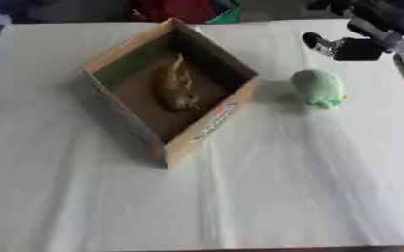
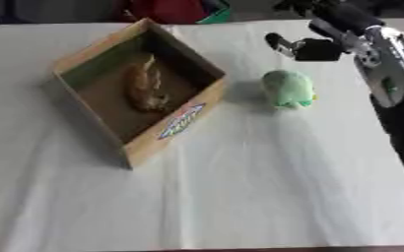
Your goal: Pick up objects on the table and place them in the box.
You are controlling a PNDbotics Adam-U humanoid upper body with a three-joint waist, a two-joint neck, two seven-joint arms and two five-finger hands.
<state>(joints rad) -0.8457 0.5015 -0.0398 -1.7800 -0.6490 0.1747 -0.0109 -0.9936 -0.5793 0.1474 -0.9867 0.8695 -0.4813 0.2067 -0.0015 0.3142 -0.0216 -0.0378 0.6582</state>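
An open cardboard box (image 1: 207, 123) stands askew on the white-covered table, left of centre. Inside it lies a brown, elongated object (image 1: 176, 84) on the box floor. A green, rounded soft toy (image 1: 318, 87) sits on the cloth just right of the box, close to its right corner. My right arm comes in from the upper right. Its black right hand (image 2: 302, 47) hovers beyond the green toy, apart from it, with a finger stretched out to the left and nothing in it. My left hand shows in neither view.
The white cloth (image 1: 266, 197) covers the table and lies bare toward the near edge. Red and green items (image 1: 197, 10) sit beyond the table's far edge. My right forearm (image 2: 387, 74) hangs over the table's right side.
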